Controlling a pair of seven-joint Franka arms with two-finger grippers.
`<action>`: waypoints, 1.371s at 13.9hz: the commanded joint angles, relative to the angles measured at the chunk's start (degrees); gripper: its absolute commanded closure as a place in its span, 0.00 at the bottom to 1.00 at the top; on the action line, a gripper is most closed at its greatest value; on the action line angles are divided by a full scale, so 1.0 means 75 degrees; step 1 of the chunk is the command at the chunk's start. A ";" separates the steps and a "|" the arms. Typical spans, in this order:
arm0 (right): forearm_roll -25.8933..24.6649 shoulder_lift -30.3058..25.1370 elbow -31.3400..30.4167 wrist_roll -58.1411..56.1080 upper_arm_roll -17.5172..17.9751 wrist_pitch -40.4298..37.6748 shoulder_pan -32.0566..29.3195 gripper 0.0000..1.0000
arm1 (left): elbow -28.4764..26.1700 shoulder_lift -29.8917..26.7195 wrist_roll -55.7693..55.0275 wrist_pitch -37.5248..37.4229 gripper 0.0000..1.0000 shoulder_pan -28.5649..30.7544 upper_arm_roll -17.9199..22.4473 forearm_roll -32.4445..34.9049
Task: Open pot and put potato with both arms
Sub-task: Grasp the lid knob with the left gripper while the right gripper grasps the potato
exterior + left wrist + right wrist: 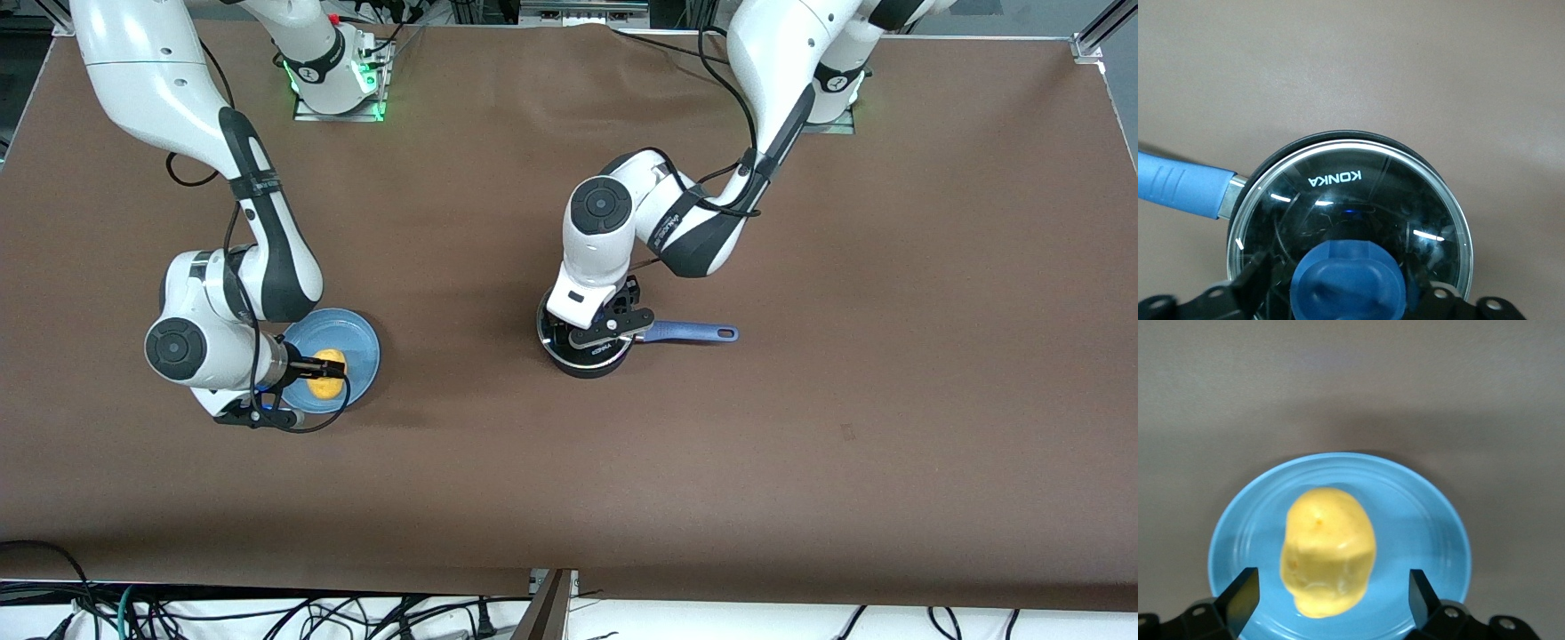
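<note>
Front view: the left gripper hangs low over the pot, which sits mid-table with its blue handle pointing toward the left arm's end. The right gripper is down over the potato on the light-blue plate, toward the right arm's end of the table. White lettering shows on the left gripper's body but is too small to read.

Left wrist view: the glass lid is still seated on the pot, "KONKA" printed on it in white. The blue knob lies between the left gripper's 2 fingers, which stand spread on either side of it, not yet pinching. To do this well, I would close squarely on the knob, then lift straight up so the lid clears the rim without dragging the pot.

Right wrist view: the potato rests on the plate between the right gripper's spread fingers, neither touching it. Centre on the potato's narrower width before closing, gently, as the lumpy skin could slip
</note>
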 commanded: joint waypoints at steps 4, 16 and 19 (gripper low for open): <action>0.0316 0.0301 0.0086 0.0014 0.0044 0.0357 -0.0075 0.01 | 0.0235 -0.0010 -0.0166 -0.0148 0.40 -0.0015 0.0021 0.0163; 0.0316 0.0291 0.0144 0.0119 0.0102 0.0124 0.0042 0.75 | -0.0642 -0.1579 0.3354 -0.0617 0.41 0.1880 -0.0014 -0.0691; 0.0677 0.0090 0.0646 0.1367 0.0254 -0.0951 0.0532 0.74 | -0.1205 -0.1931 0.5721 -0.0523 0.42 0.3005 -0.0014 -0.1091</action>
